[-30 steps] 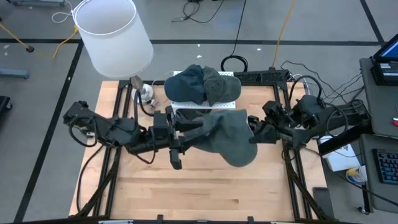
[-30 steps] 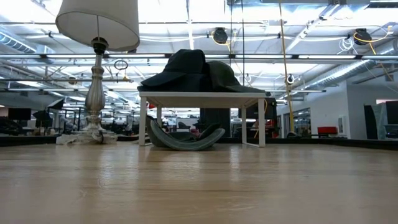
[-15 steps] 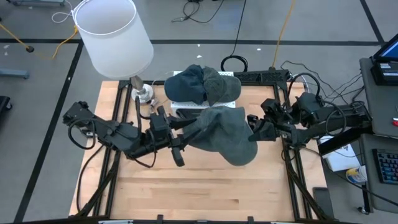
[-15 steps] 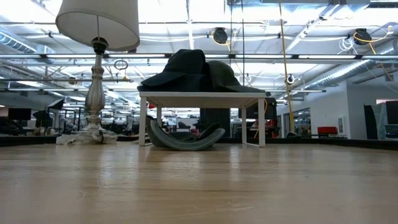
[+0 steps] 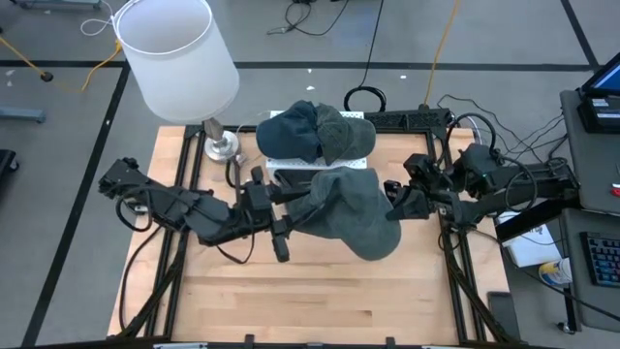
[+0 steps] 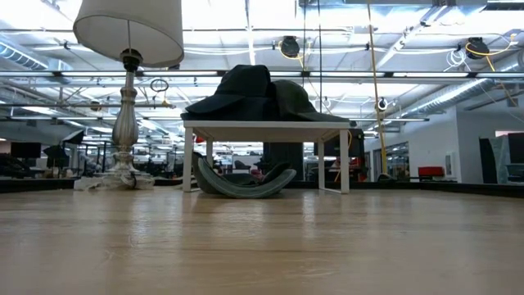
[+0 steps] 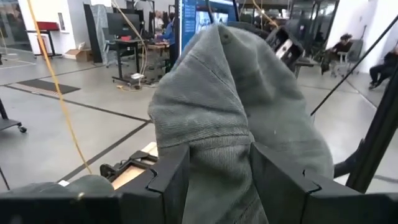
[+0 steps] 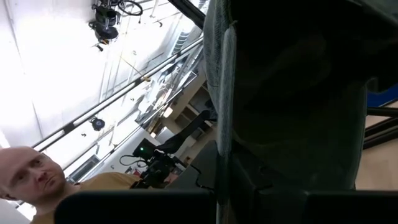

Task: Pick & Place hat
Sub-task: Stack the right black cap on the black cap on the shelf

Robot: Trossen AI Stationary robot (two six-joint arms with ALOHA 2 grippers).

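Observation:
A grey-green hat (image 5: 351, 208) hangs in the air between my two grippers, over the middle of the wooden table (image 5: 310, 301). My left gripper (image 5: 294, 201) comes at it from the table's left and is shut on its left part. My right gripper (image 5: 391, 202) comes from the right and is shut on its right edge. In the left wrist view the hat's crown (image 7: 236, 93) bulges beyond my fingers. The low view shows neither gripper nor this hat. My left gripper pinches a thick bunched fold of the hat's cloth (image 7: 217, 162) between its two fingers (image 7: 169, 177), coming level from the table's left. The hat is lifted clear of the table and spreads out beyond the fingertips. My right gripper pinches a thin edge of the hat (image 8: 224, 143) between its shut fingers, coming from the table's right and slanting a little upward. The cloth stands up beyond the fingers, dark against the ceiling.
At the far middle a small white stand (image 5: 320, 162) carries a blue hat (image 5: 294, 131) and a green hat (image 5: 341, 133). A curved grey-green thing (image 6: 241, 182) lies under it. A lamp (image 5: 177, 53) stands far left. A person (image 8: 28, 177) shows in the right wrist view.
My left gripper has rolled about its wrist and tipped, and the hat's left part has sunk a little with it. Both grippers have stayed shut on the hat, which stays clear of the table.

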